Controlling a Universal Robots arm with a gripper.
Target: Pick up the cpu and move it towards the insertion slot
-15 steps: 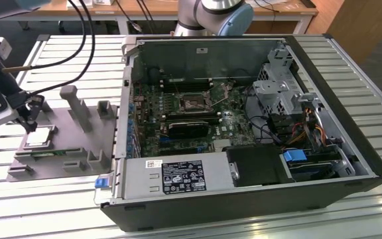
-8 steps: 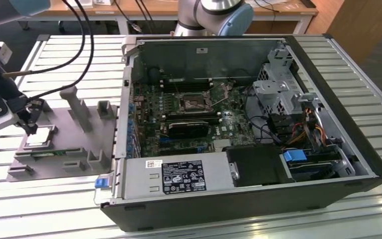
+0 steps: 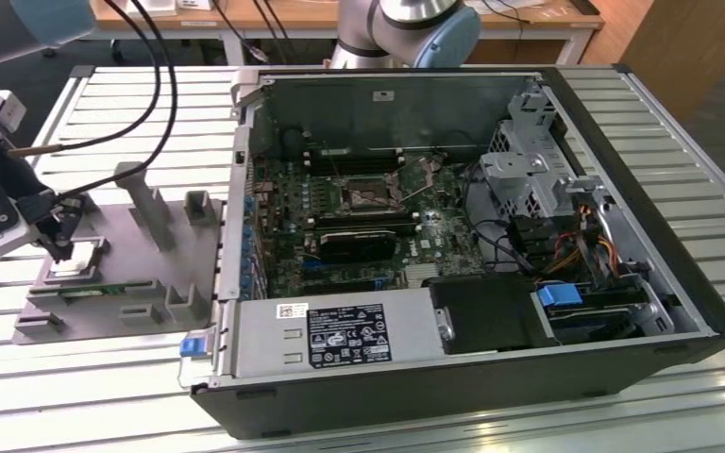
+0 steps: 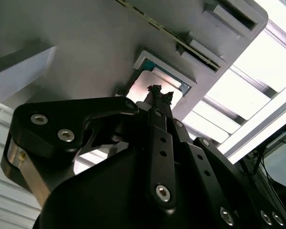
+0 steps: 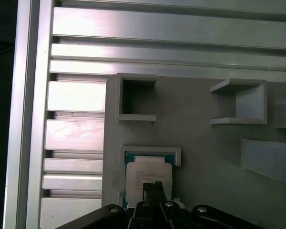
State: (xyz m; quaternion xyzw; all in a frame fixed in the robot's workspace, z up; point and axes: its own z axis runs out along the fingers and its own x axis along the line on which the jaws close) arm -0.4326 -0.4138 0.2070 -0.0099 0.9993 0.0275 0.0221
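— Black gripper (image 4: 160, 94) links crowd the second wrist view. How do the fingers stand?

— They look pressed together, pinching nothing. The tips sit over the middle of the cpu (image 5: 145, 172), touching its lid or just above it; which one cannot be told.

— And the scene, biggest first?

— In the exterior view the open computer case (image 3: 463, 401) lies on the slatted table (image 3: 86, 387). Just beside it, toward that view's left, sits the grey fixture (image 3: 148, 274). Inside the case, ringed by green board, is the insertion slot (image 3: 369, 193). Smallest, the chip lies flat in its shallow pocket on the fixture.

— How far along, then?

— Barely begun, by the look of it. The arm is at the chip, but the chip is not lifted and the slot is well apart. Both the pick and the carry are left.
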